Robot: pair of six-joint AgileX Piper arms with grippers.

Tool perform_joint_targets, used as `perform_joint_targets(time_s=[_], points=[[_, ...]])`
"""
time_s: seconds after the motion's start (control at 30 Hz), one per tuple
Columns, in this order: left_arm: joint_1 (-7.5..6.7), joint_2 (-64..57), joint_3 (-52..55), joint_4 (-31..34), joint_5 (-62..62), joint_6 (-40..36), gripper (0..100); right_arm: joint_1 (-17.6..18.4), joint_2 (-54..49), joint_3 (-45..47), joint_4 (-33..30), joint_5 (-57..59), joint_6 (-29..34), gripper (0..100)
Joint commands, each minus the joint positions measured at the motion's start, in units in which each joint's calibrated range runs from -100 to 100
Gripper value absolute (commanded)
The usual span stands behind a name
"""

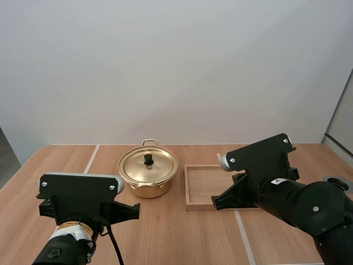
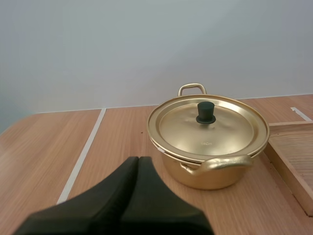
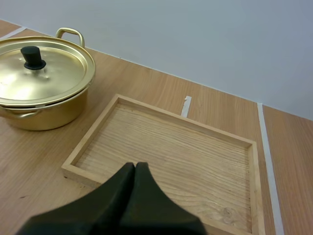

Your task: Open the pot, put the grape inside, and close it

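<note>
both jaws together, round shiny gold pot [image 2: 210, 175], lid [image 2: 188, 128] on, rectangular wooden tray [image 3: 166, 156]

The pot [image 1: 148, 189] is gold-coloured metal, smooth and glossy. Its lid [image 2: 186, 127] has the same polished finish and catches soft highlights. The knob [image 2: 206, 112] on the lid is matt black and looks like plastic. The pot's loop handle [image 2: 222, 164] is shiny gold metal too. Beside the pot, the tray [image 3: 171, 147] is pale bare-looking wood, matt, with a strong grain across its floor. The table [image 1: 165, 232] under the pot is wood-grained, smooth, with a low sheen, and is crossed by thin strips of pale tape [image 2: 80, 159]. The left gripper [image 2: 138, 159] and the right gripper [image 3: 135, 165] are smooth, matt black. The right arm's casing [image 1: 265, 157] is black with a slight satin shine.
</note>
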Motion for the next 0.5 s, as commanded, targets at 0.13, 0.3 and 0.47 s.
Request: perform_joint_targets(time_s=[0.13, 0.3, 0.47], points=[[0.04, -0.39, 0.0, 0.71, -0.1, -0.56, 0, -0.24, -0.44, 0.25, 0.18, -1.17, -0.49, 0], [0.04, -0.39, 0.0, 0.71, -0.1, -0.56, 0, 1.03, -1.88, 0.39, 0.18, -1.17, -0.49, 0], [0.04, -0.39, 0.0, 0.71, -0.1, -0.56, 0, 3.9, -11.27, 3.23, -1.25, -4.26, -0.52, 0]])
